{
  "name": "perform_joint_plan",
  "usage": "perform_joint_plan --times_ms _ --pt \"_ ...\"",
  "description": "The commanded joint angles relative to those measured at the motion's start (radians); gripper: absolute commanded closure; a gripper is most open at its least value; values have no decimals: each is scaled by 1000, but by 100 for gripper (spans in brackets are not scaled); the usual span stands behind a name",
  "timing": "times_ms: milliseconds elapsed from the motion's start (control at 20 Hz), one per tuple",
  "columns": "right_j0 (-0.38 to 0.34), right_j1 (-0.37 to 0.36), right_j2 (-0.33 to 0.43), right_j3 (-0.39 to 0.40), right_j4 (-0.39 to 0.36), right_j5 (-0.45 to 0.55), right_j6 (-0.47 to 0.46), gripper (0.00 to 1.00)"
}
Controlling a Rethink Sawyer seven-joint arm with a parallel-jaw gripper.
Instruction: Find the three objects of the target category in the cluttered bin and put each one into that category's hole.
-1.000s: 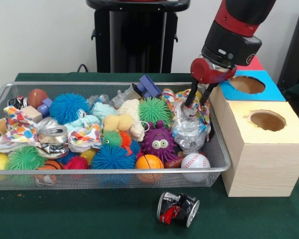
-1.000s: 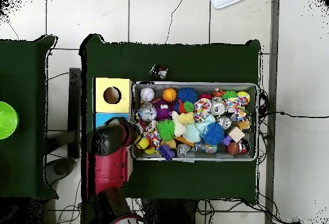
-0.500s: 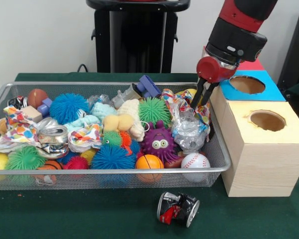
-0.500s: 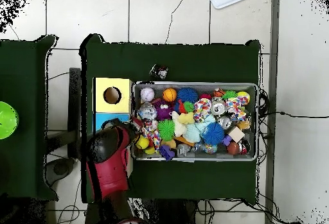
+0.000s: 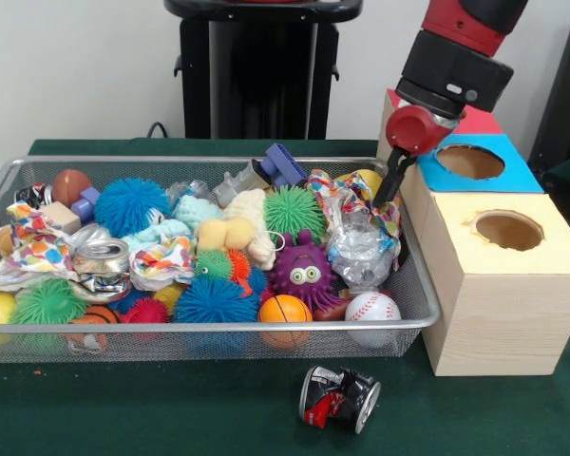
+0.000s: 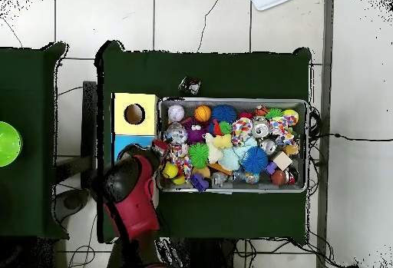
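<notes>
A green bowl sits on a side table.

Red arm beside bin, covering blue box section.

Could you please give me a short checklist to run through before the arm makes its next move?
1. Gripper carrying an object: no.
2. Gripper clear of the mesh bin rim: ok, it hangs at the bin's edge beside the wooden box.
3. Blue hole unobstructed: ok.
4. Yellow hole unobstructed: ok.
5. All objects inside the bin: not ok, a crushed can lies on the cloth in front.
</notes>
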Motion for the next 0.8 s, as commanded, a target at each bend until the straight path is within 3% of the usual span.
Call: perform_joint_plan --times_ms 50,150,350,550,650,800 --pt "-8 36 -33 -76 -76 64 -108 0" --pt "-17 14 -36 -78 -70 109 -245 0" --pt "-10 -45 -44 -82 76 195 -706 0" --pt "-15 -58 -74 -117 113 272 -1036 0" --pt "-10 -39 -128 -152 32 341 -1114 0" --pt "6 6 -248 -233 -167 504 -1162 0"
